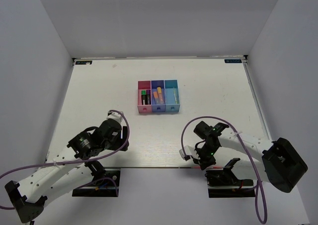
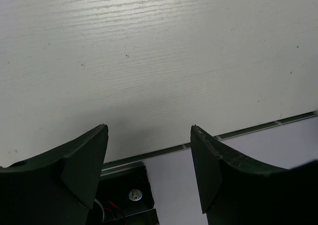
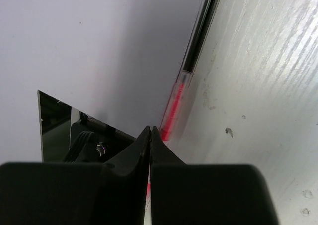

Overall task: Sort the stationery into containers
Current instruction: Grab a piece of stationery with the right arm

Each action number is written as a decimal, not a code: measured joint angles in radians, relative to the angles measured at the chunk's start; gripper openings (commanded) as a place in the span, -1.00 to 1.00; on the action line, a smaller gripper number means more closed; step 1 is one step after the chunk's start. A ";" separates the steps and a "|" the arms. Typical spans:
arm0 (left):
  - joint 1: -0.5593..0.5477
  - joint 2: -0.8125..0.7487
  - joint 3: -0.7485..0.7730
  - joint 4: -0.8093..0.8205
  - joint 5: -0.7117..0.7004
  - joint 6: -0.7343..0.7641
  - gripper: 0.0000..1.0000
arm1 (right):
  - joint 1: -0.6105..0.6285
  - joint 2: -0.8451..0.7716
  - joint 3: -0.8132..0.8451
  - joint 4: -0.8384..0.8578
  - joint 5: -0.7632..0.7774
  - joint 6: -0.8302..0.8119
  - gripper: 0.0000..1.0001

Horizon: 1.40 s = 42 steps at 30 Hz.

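Observation:
The three joined containers sit mid-table: pink (image 1: 144,109), dark blue-purple (image 1: 158,109), light blue (image 1: 172,109). A black marker with green cap (image 1: 143,97) is in the pink one, orange highlighters (image 1: 159,93) in the middle one, and a thin yellow-green stick (image 1: 175,96) in the light blue one. A thin pink-red pen (image 3: 175,106) lies along the table's near edge. My right gripper (image 3: 150,128) is shut, its tips right beside the pen's near end, and it shows in the top view (image 1: 195,158). My left gripper (image 2: 149,130) is open and empty above bare table near the front edge.
The table's near edge (image 2: 248,131) runs under both grippers, with the black arm mounts (image 2: 129,195) just below it. White walls close in the table on the left, back and right. Purple cables (image 1: 185,135) loop off both arms.

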 measured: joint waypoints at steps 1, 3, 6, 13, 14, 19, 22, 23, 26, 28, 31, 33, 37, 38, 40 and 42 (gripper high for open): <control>0.000 0.000 0.000 0.000 0.000 -0.002 0.54 | 0.002 0.003 0.000 0.001 0.003 0.002 -1.00; 0.000 0.000 0.000 -0.001 0.000 -0.002 0.54 | 0.008 0.008 -0.001 0.003 0.008 0.005 -1.00; 0.000 -0.002 0.000 -0.001 0.000 -0.002 0.54 | 0.013 0.010 -0.001 0.005 0.012 0.011 -1.00; 0.000 -0.002 0.000 -0.002 0.000 -0.002 0.54 | 0.015 0.010 -0.003 0.013 0.019 0.036 -1.00; 0.000 -0.002 0.000 -0.002 0.000 -0.002 0.54 | 0.015 0.008 -0.003 0.015 0.021 0.039 -1.00; 0.000 -0.002 0.000 -0.002 0.000 -0.003 0.54 | 0.016 -0.001 -0.006 0.020 0.026 0.056 -1.00; 0.000 -0.002 0.000 -0.002 0.000 -0.003 0.54 | 0.016 -0.010 -0.011 0.023 0.028 0.061 -1.00; 0.000 -0.002 0.000 -0.002 0.000 -0.003 0.54 | 0.016 -0.014 -0.012 0.023 0.029 0.063 -1.00; 0.000 -0.002 0.000 -0.003 0.000 -0.003 0.54 | 0.016 -0.024 -0.016 0.025 0.030 0.064 -1.00; 0.000 -0.002 0.000 -0.004 0.000 -0.003 0.54 | 0.016 -0.029 -0.017 0.025 0.032 0.067 -1.00; 0.000 -0.002 0.000 -0.006 0.000 -0.004 0.54 | 0.016 -0.037 -0.017 0.029 0.046 0.069 -1.00; 0.000 -0.002 0.000 -0.006 0.000 -0.004 0.54 | 0.016 -0.045 -0.017 0.047 0.071 0.070 -1.00; 0.000 -0.002 0.000 -0.006 0.000 -0.004 0.54 | 0.016 -0.060 -0.018 0.060 0.095 0.070 -1.00; 0.000 -0.002 0.000 -0.006 0.000 -0.004 0.54 | 0.016 -0.064 -0.018 0.066 0.100 0.071 -1.00; 0.000 -0.002 0.000 -0.007 0.000 -0.004 0.54 | 0.014 -0.071 -0.018 0.076 0.111 0.070 -1.00; 0.000 -0.002 0.000 -0.007 0.000 -0.004 0.54 | 0.014 -0.080 -0.018 0.078 0.113 0.070 -1.00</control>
